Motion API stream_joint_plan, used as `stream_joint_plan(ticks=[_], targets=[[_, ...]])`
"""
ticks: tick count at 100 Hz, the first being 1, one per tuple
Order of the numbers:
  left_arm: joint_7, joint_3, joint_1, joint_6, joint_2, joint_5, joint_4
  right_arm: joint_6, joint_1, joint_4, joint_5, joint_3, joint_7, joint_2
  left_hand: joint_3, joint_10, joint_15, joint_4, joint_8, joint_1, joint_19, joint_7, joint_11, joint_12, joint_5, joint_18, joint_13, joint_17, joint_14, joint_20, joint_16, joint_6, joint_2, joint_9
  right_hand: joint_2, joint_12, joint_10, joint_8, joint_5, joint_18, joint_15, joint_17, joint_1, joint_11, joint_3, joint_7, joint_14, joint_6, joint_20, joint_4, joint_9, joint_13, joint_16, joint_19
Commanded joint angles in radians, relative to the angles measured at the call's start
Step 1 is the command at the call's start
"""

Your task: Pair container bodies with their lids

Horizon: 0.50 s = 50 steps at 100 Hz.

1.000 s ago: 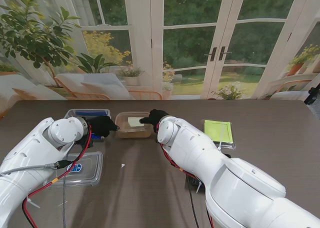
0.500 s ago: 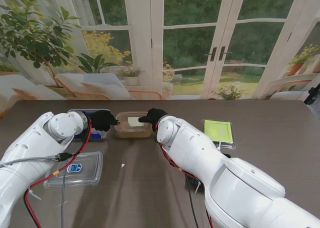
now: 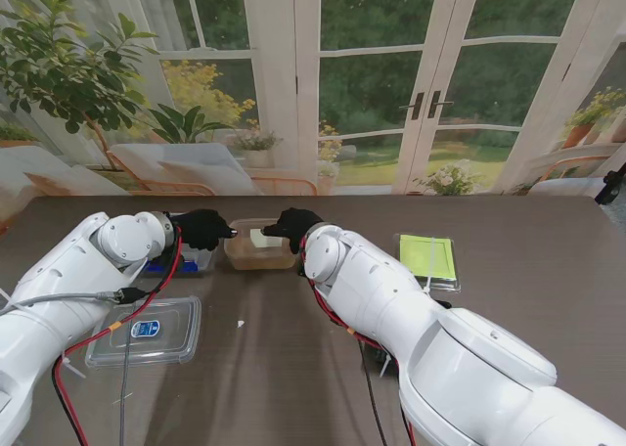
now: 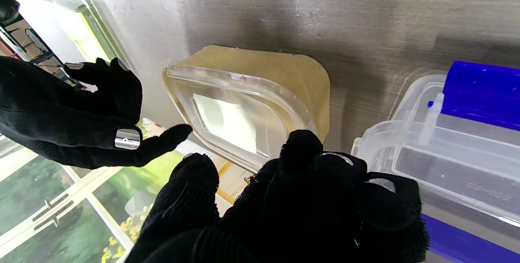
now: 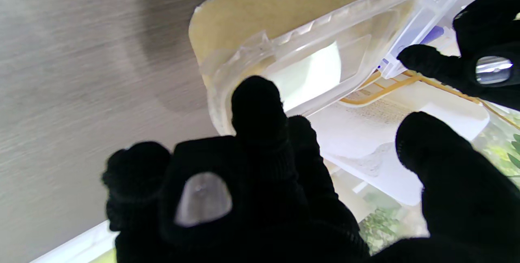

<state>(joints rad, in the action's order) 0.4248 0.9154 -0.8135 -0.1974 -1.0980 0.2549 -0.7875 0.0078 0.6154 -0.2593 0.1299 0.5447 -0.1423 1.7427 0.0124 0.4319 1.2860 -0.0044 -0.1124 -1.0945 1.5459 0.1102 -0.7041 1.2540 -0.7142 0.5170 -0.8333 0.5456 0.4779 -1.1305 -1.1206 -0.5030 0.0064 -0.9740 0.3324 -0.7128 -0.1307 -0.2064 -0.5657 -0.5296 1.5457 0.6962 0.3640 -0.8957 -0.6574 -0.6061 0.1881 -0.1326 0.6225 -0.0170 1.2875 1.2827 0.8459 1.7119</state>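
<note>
Nearest you, a clear lid (image 3: 147, 332) lies flat on the counter (image 3: 293, 368). Farther out, left hand (image 3: 203, 228) and right hand (image 3: 290, 225), both partly closed and holding nothing, flank the tan container (image 3: 260, 248); green lid (image 3: 428, 257) sits right.

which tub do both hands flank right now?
The yellowish tub in the middle, with the left hand and right hand on either side of it. The other tub, left of it, is clear with blue clips.

Dark wood-grain table (image 3: 548, 250) with tan container (image 3: 260, 253), blue-clipped container (image 3: 191, 260), clear lid (image 3: 147, 331), green lid (image 3: 428, 257).
</note>
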Motion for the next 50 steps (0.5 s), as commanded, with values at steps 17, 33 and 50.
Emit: stream_joint_plan(ticks=[17, 33, 50], targets=[[-0.007, -0.032, 0.042, -0.035, -0.035, -0.033, 0.069, 0.009, 0.062, -0.144, -0.051, -0.032, 0.022, -0.056, -0.017, 0.049, -0.03, 0.01, -0.008, 0.005, -0.009, 0.007, 0.097, -0.088, -0.015, 0.016, -0.013, -0.008, 0.056, 0.015, 0.013, 0.009, 0.047, -0.003, -0.012, 0.013, -0.039, -0.006, -0.148, -0.048, 0.01, 0.388, 0.026, 0.01, 0.064, -0.044, 0.006, 0.017, 0.004, 0.019, 0.018, 0.022, -0.004, -0.002], [-0.021, -0.049, 0.054, -0.051, -0.047, -0.043, 0.106, 0.013, 0.086, -0.193, -0.059, -0.045, 0.028, -0.077, -0.016, 0.059, -0.051, 0.01, -0.009, 0.002, -0.014, 0.004, 0.176, -0.157, -0.012, 0.018, -0.01, -0.012, 0.06, 0.015, 0.02, 0.026, 0.046, 0.005, -0.011, 0.013, -0.039, -0.009, -0.182, -0.051, 0.011, 0.389, 0.032, 0.014, 0.066, -0.052, 0.006, 0.014, 0.004, 0.017, 0.022, 0.022, -0.003, -0.003], [-0.033, -0.06, 0.061, -0.062, -0.059, -0.052, 0.136, 0.01, 0.097, -0.194, -0.063, -0.048, 0.031, -0.077, -0.016, 0.063, -0.054, 0.01, -0.011, 0.001, -0.014, 0.001, 0.239, -0.211, -0.009, 0.019, -0.009, -0.01, 0.057, 0.015, 0.022, 0.035, 0.045, 0.008, -0.012, 0.011, -0.041, -0.007, -0.174, -0.051, 0.009, 0.39, 0.032, 0.017, 0.069, -0.047, 0.008, 0.016, 0.004, 0.016, 0.023, 0.021, -0.003, -0.003]])
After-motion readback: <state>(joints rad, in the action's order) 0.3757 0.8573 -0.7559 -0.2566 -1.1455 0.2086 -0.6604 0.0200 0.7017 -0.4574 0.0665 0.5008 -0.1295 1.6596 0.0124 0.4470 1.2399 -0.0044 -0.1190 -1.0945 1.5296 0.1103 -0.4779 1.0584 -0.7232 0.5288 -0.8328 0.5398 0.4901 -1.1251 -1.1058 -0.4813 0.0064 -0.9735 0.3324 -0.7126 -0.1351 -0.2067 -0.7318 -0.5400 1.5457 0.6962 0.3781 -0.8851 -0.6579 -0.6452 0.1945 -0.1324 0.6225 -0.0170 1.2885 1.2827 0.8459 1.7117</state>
